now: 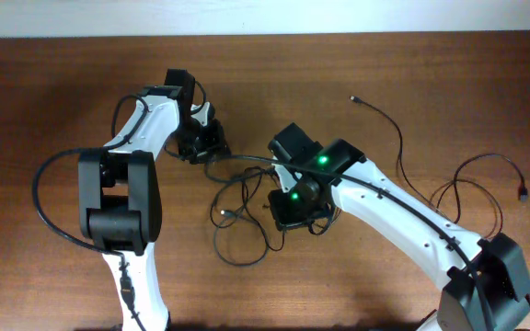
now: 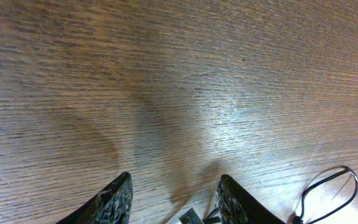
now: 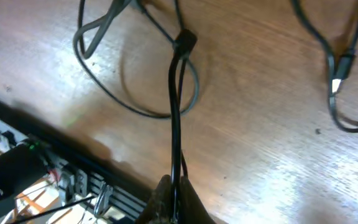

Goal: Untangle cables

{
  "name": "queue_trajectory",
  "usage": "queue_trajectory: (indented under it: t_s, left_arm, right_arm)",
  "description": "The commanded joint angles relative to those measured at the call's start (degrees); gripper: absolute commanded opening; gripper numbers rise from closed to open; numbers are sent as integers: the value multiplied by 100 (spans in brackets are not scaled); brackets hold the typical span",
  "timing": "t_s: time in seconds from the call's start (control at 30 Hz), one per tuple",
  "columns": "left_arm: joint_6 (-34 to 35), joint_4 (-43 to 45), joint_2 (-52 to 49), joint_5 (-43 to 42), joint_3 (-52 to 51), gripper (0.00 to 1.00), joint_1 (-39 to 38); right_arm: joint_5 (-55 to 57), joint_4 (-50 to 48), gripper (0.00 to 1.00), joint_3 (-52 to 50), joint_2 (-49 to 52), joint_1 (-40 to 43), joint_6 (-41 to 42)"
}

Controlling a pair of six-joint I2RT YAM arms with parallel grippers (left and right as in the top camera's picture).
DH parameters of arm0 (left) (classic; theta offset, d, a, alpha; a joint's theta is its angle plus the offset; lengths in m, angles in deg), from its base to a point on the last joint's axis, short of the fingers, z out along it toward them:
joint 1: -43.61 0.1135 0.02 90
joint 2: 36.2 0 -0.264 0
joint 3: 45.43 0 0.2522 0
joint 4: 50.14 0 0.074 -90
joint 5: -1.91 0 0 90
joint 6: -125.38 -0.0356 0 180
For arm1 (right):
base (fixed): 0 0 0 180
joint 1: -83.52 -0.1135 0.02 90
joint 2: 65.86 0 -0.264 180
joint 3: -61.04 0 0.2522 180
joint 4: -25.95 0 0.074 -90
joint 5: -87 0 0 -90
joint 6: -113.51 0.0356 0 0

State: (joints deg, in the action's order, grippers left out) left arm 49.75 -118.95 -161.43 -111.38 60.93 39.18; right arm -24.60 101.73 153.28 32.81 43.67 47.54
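Pinched tight in the closed right claw [image 3: 173,191], one of the black cables [image 3: 175,106] stretches taut away from it, seemingly pulled to draw it out of the loose tangle on the bench [image 1: 63,74] just beside, while the left claw [image 2: 174,194] hangs spread apart nearby, apparently empty.

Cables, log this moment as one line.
left jaws: open, plug between them | right jaws: shut on a cable | cables: loose tangle, not yet separated
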Motion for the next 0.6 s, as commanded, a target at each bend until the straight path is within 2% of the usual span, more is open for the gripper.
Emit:
queue_trajectory:
  t_s: [0.0,0.03,0.07,0.1,0.13,0.17,0.37,0.5,0.57]
  left_arm:
    - [-28,-4,-55,20,101,45,9]
    - [-28,-7,-52,20,101,45,9]
    - [-31,-7,-52,20,101,45,9]
    - [-31,-7,-55,22,101,45,9]
    - [-31,-7,-55,20,101,46,9]
    - [-28,-4,-55,20,101,45,9]
    - [-28,-7,-55,20,101,46,9]
    - [-28,-7,-52,20,101,46,9]
    - [-28,-7,-55,20,101,46,9]
  right_arm:
    - [284,-48,4,7,28,-111,31]
    - [407,-72,8,7,28,-111,31]
    - [450,-87,28,7,28,-111,28]
    - [450,-92,40,7,28,-111,28]
    - [455,-127,49,7,28,-111,26]
    - [483,-181,51,7,28,-111,26]
    - [1110,-1040,55,7,111,-111,24]
    - [1659,-2168,56,7,518,-109,24]
    - [1652,-3014,45,7,870,-111,-240]
